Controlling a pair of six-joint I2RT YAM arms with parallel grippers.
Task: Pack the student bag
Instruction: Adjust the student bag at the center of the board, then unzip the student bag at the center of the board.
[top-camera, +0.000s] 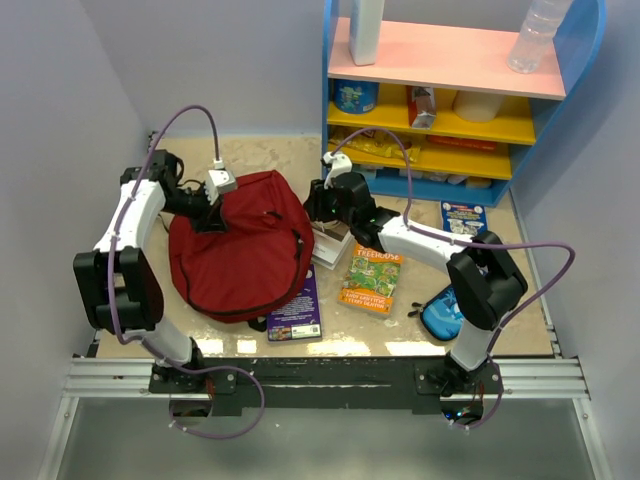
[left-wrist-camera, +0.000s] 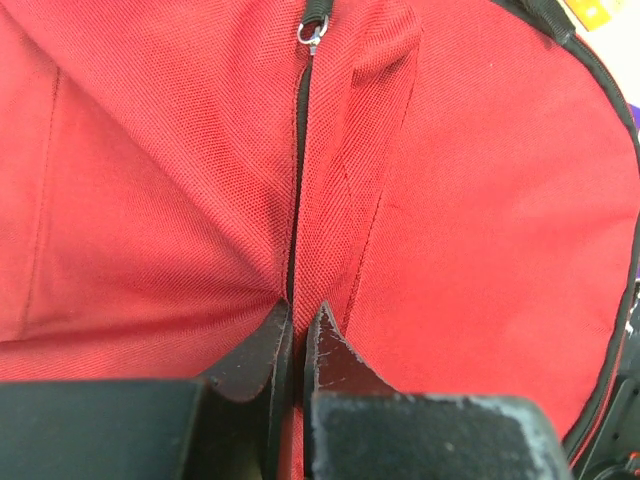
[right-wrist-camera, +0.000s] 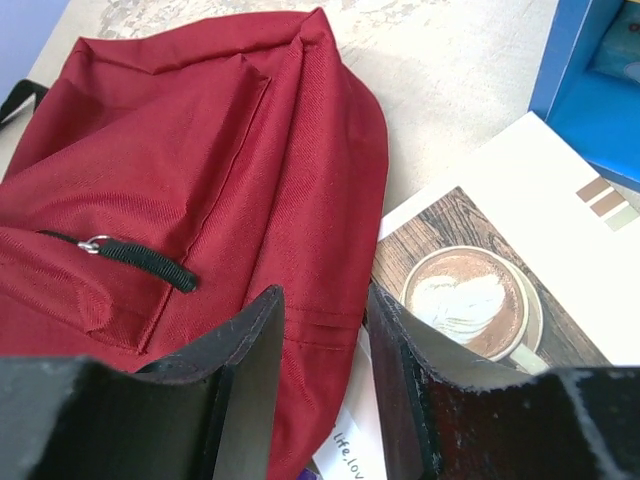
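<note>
Left hand (left-wrist-camera: 297, 335) pinching student bag (top-camera: 250, 265), zipper (left-wrist-camera: 298, 170) running away

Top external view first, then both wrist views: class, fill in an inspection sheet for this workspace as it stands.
Surface: beige table, mottled.
Job's things: dark red student bag, left of centre, zip apparently closed.
Clutter: purple book partly under the bag; green book; coffee-cover book beside the bag; blue book near the shelf unit; blue zip pouch.
Grippers: left gripper pinched shut on the bag's fabric by the zip; right gripper open, holding nothing, above the bag's edge.
Cables: purple cables looping along each arm.
Surroundings: blue shelf unit behind the table, clear bottle on top.
</note>
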